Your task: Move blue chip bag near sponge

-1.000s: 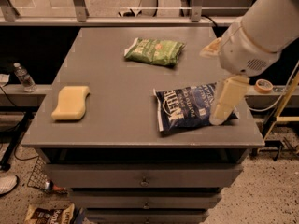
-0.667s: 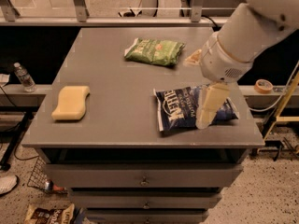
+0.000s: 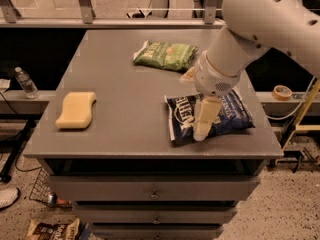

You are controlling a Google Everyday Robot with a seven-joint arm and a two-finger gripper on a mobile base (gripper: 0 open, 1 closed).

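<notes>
The blue chip bag (image 3: 227,115), dark navy with white lettering, lies flat at the front right of the grey table (image 3: 130,91). The pale yellow sponge (image 3: 76,110) lies at the table's front left, far from the bag. My gripper (image 3: 194,107) hangs over the bag's left half with its fingers spread. One cream finger (image 3: 205,116) points down over the bag's lettering and the other (image 3: 188,75) shows behind the wrist. The gripper holds nothing. My arm comes in from the upper right and hides part of the bag.
A green chip bag (image 3: 166,55) lies at the back middle of the table. A water bottle (image 3: 25,82) stands on a ledge at the left. A tape roll (image 3: 282,91) sits at the right. A chip bag (image 3: 50,230) lies on the floor. Drawers are below the tabletop.
My arm and gripper have moved left, from the bag's right edge to over its left half. The bag, sponge and green bag have not moved.
</notes>
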